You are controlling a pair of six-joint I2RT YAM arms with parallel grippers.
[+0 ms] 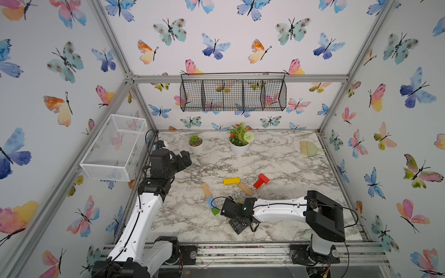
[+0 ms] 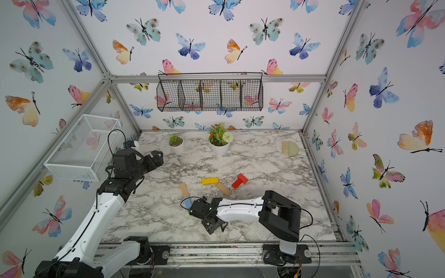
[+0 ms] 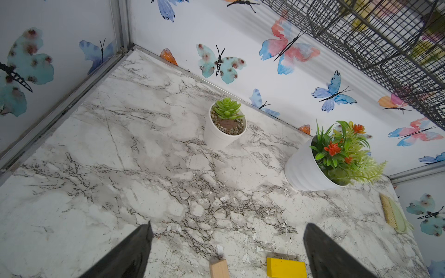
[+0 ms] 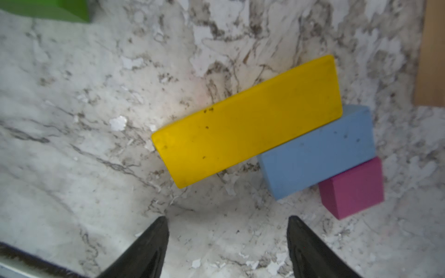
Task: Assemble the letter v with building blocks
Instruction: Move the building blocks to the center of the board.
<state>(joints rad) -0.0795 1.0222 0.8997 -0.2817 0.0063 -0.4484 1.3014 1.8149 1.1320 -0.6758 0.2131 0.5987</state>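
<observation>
The V looks roughly half done to me. One arm is laid out on the counter (image 1: 277, 163): a tan bar (image 1: 206, 189), a light blue bar (image 1: 211, 202) and the green cube (image 1: 215, 211), end to end in one line. Its long axis slants. The green cube is the near tip, and the line runs away from the robot, leaning a bit to its left.

The other arm of the V isn't built yet. The spare pieces sit further back, to the right of that line: a yellow block (image 1: 231, 181), a second tan block (image 1: 245, 189) and the red blocks (image 1: 261, 181).

The right wrist view shows another yellow bar (image 4: 248, 120) lying flat. A second blue bar (image 4: 317, 154) runs along its side, and a magenta cube (image 4: 351, 187) touches that one. This yellow bar is apart from the green cube, so I'd guess it needs nudging into place.

The right gripper (image 4: 227, 240) hangs low just beside the second blue bar, fingers spread with nothing between them. The left gripper (image 3: 227, 248) is spread wide too, empty, over the back left of the counter and well apart from the V.
</observation>
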